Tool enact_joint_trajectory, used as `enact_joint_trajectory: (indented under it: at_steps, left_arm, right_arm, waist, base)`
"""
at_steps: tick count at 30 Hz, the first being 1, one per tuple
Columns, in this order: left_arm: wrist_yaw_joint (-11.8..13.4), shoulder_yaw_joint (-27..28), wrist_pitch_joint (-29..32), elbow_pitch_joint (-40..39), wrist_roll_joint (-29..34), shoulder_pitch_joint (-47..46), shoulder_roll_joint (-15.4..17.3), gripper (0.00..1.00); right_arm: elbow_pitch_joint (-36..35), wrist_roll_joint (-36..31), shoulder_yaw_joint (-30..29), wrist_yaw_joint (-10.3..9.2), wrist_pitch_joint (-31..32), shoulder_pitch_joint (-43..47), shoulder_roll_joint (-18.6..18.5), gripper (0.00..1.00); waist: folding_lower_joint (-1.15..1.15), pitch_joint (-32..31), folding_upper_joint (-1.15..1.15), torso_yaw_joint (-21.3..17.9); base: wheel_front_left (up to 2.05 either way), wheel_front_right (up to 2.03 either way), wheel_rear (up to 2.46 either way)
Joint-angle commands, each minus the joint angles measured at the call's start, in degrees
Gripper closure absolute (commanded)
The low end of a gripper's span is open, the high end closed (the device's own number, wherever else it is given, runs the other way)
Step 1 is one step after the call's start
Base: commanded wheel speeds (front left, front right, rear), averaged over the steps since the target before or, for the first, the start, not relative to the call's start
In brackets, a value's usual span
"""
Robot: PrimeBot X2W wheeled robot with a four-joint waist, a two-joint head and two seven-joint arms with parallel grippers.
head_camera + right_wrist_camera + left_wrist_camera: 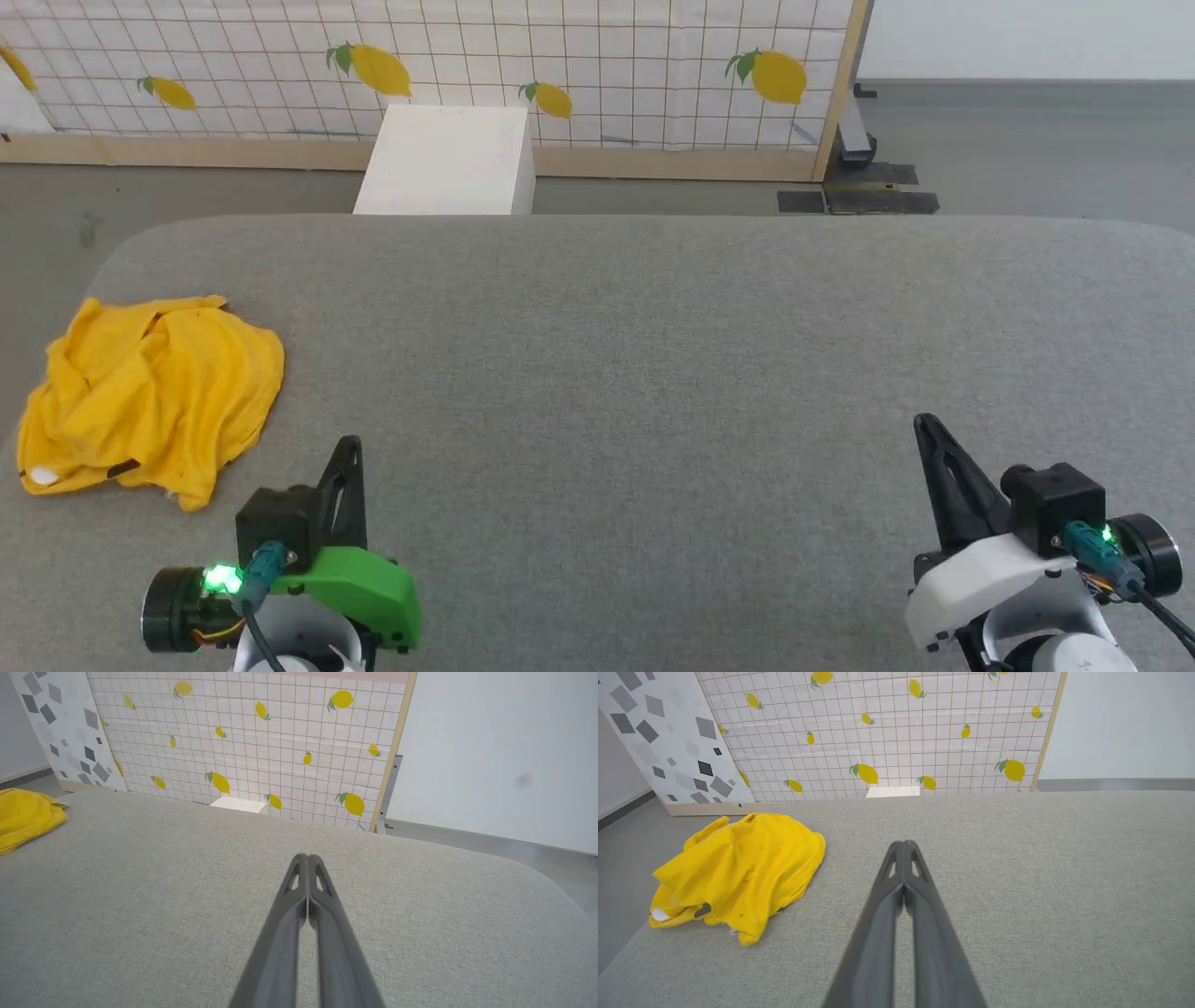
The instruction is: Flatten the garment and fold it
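**Garment** [154, 392]: bright yellow, crumpled into a loose heap. It is placed at the far left of the tabletop [653, 373], close to the left edge. A small white patch [42, 476] and a short dark mark [121, 469] are seen along its near hem. It is neither flattened nor folded.

**Left end effector** [350, 448]: green-housed, with dark fingers pressed together and nothing held. It is positioned above the near-left part of the tabletop. The garment is found to its left and slightly ahead, near but apart, and bare grey cloth is seen between them. In the left wrist view the closed tips [903, 845] are pointed past the heap [738, 872], which is located left of the fingers.

**Right end effector** [924, 425]: white-housed, with fingers likewise closed on nothing. It is positioned above the near-right part of the tabletop, well apart from the garment, with most of the surface's width between them. In the right wrist view one edge of the yellow heap [23, 816] is caught at the far left, well away from the closed tips [306, 858].

**Tabletop**: covered in grey woven fabric, with rounded far corners.

**Surroundings**: a white box [448, 159] is set on the grey floor [1027, 149] beyond the far edge. A lemon-print grid screen [607, 75] is stood behind it. A panel with grey flecks [658, 732] is propped left of the screen.
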Motion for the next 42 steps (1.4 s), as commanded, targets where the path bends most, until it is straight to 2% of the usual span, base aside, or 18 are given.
enact_joint_trajectory:
  at_steps: [1,19,20,42]
  left_arm:
    - [0.0,0.2,0.1,0.2,0.6,-1.0,-0.3,1.00]
    - [0.0,0.2,0.1,0.2,0.6,-1.0,-0.3,1.00]
    - [0.0,0.0,0.0,0.0,0.0,0.0,0.0,0.00]
    - [0.6,-0.8,-2.4,-0.7,-0.8,1.0,0.0,0.00]
  right_arm:
    - [0.1,0.2,0.1,-0.10,0.0,-1.0,0.1,1.00]
    - [0.1,0.2,0.1,-0.10,0.0,-1.0,0.1,1.00]
    - [0.0,0.0,0.0,0.00,0.0,0.0,0.0,0.00]
    - [1.4,1.1,-2.9,-0.02,-2.4,0.6,0.0,0.00]
  waist:
    - [0.00,0.0,0.00,0.0]
    - [0.00,0.0,0.00,0.0]
    - [0.00,0.0,0.00,0.0]
    - [0.00,-0.2,0.00,0.3]
  base:
    - [0.00,0.00,0.00]
    - [0.00,0.00,0.00]
    - [0.00,0.00,0.00]
    - [0.00,0.00,0.00]
